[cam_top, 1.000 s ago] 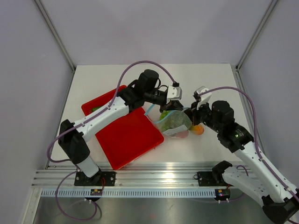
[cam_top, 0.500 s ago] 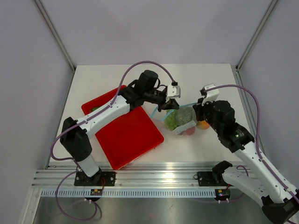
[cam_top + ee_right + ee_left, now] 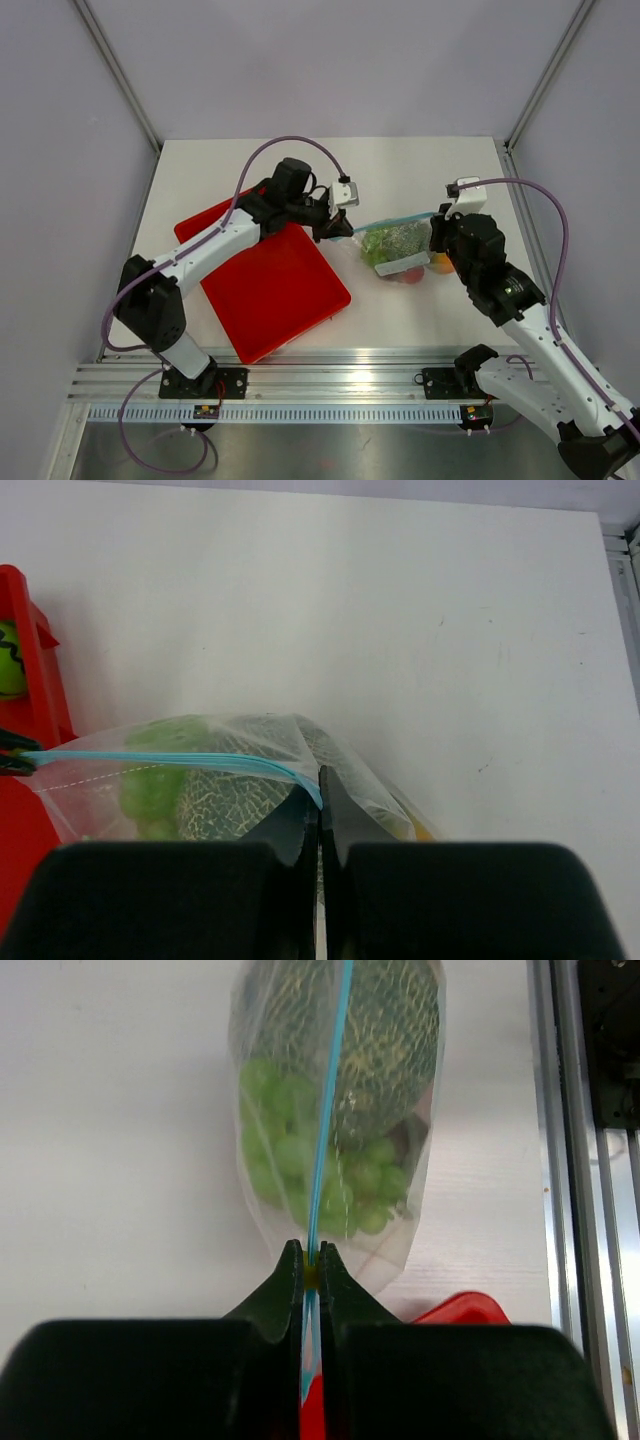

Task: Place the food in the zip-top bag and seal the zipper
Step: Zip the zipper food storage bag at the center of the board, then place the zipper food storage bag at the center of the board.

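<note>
In the top view's centre, the bag (image 3: 396, 246) is over the table (image 3: 420, 170), just right of the tray (image 3: 270, 290), with melon (image 3: 390, 1040) and grapes (image 3: 290, 1160) inside. The left gripper (image 3: 311, 1258) pinches one end of the zipper (image 3: 328, 1110). The right gripper (image 3: 319, 785) pinches the other end, and the strip runs straight between them.
</note>
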{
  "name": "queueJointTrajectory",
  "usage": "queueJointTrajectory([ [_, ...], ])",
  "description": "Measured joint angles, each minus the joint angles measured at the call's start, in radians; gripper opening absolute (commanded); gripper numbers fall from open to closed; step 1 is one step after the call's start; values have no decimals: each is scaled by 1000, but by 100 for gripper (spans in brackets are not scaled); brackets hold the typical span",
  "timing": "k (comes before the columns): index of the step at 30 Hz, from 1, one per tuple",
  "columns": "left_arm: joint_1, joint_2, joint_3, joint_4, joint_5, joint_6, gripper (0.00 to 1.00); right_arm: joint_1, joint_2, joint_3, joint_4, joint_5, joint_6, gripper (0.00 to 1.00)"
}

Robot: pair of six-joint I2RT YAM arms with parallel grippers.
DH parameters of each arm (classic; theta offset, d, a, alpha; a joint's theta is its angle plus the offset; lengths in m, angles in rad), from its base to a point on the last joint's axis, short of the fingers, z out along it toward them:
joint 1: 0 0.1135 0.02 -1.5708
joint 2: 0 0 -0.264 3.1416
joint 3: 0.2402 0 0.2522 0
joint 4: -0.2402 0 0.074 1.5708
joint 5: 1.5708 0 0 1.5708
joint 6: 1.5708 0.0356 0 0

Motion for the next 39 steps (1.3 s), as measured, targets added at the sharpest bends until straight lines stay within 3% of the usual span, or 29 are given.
queueJointTrajectory([
  [15,76,-172,-192,84,-35,-103,0,-13,-36,-37,19,63,86,0],
  [28,98,-236,-209,104,-20,-159,0,-13,-66,-58,29,51,135,0],
  [39,136,-44,5,4,-51,-165,0,-51,129,-23,143,96,103,0],
])
